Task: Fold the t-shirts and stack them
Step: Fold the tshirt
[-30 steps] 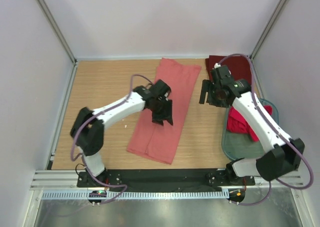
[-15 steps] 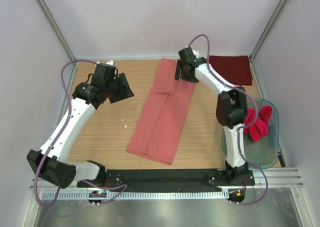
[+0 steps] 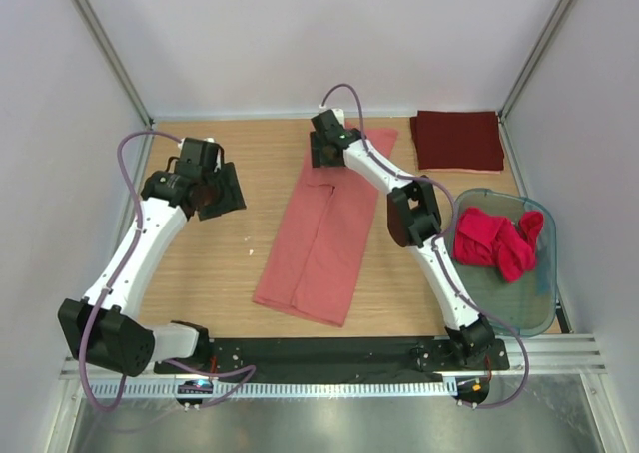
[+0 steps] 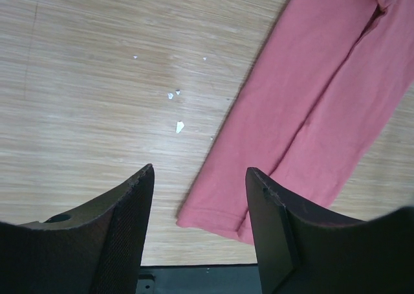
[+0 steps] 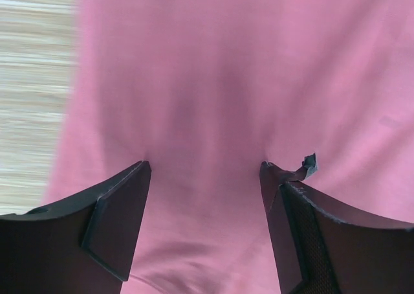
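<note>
salmon-pink t-shirt (image 3: 319, 238) lies on the bench (image 3: 200, 273) as a narrow strip, long axis 1 o'clock to 7 o'clock. right fingers (image 3: 324, 152) spread apart, empty, over its 1 o'clock end; nearer arm. left fingers (image 3: 220, 189) apart, empty, over bare wood, strip at their 3 o'clock. next fold probably end to end.

Greenish tub (image 3: 511, 311) on wooden table (image 3: 215, 268)
</note>
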